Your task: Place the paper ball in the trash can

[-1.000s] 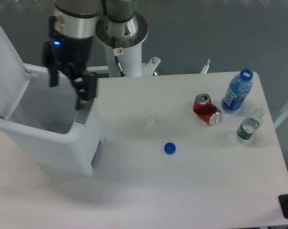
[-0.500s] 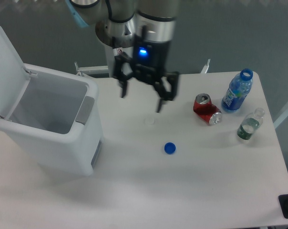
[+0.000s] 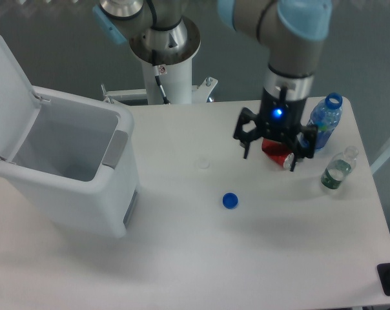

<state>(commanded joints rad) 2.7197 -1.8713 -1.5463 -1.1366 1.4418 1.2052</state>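
Nearest the camera, the white table point(image 3: 259, 265) is bare along its front edge. Further in, a blue bottle cap point(image 3: 230, 201) lies flat near the middle. To the left stands the trash can point(image 3: 79, 187), its lid tipped up and back so the inside shows. Behind the cap, a small white bottle cap sits on the table by itself, well apart from the trash can and left of the arm. On the right, a small clear bottle point(image 3: 338, 170) stands near the table's edge. The end effector point(image 3: 269, 155) hangs over a crushed red can point(image 3: 280, 152), its two fingers spread apart with nothing between them, and a blue light glows on its body. Just behind and to its right stands a blue bottle point(image 3: 324, 123) without a cap. At the far edge rises the arm's white base point(image 3: 169, 71).
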